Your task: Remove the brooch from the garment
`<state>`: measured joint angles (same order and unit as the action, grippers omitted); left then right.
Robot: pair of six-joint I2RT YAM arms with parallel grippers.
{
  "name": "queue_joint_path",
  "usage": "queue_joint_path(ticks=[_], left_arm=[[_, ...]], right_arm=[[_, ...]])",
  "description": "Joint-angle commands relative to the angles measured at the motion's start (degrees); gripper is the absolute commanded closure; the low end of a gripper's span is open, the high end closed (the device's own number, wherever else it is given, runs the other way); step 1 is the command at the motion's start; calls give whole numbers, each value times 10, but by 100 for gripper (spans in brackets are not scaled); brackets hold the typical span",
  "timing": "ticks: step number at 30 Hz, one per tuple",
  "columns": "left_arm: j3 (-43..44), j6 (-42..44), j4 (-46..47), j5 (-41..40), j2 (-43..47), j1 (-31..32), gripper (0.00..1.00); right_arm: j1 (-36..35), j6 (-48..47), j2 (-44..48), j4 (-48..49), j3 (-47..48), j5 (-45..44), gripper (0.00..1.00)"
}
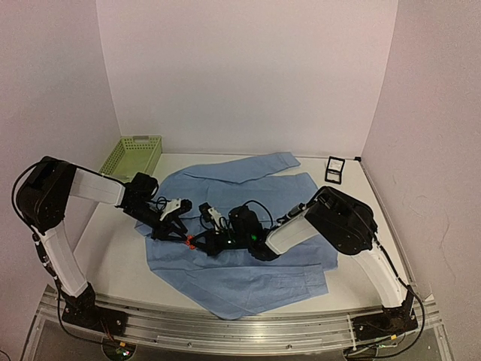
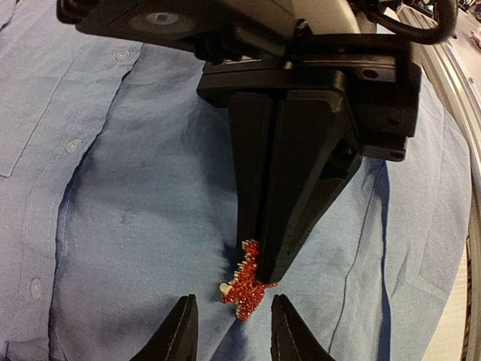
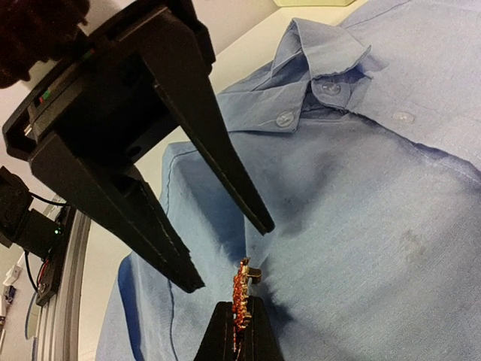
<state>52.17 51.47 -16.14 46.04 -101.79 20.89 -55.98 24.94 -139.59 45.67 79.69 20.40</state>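
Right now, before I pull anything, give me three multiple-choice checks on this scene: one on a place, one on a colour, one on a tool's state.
1. Seen from the top camera, where does the green basket sit?
A. far left
B. near right
C. dead centre

2. The brooch is:
A. blue
B. orange-red
C. black

3. The right tool is:
A. wide open
B. shut on the brooch
C. out of view

Answers:
1. A: it lies at the far left, beyond the shirt.
2. B: it shows orange-red against the blue cloth.
3. B: its fingers pinch the brooch, while the left tool stands open beside it.
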Motion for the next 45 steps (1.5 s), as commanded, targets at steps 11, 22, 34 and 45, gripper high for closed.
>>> queue_joint_path(ticks=[11, 22, 34, 45], left_arm=[[60, 40, -54, -2, -38, 11, 86], [61, 73, -90, 20, -38, 13, 97], [13, 57, 36, -39, 3, 14, 100], [-97, 137, 193, -63, 69, 14, 100]], right_arm=[[-8, -38, 37, 36, -8, -11, 100], [-7, -37, 37, 40, -7, -19, 100], [-8, -56, 88, 40, -42, -11, 68], [-8, -212, 142, 54, -127, -42, 54]])
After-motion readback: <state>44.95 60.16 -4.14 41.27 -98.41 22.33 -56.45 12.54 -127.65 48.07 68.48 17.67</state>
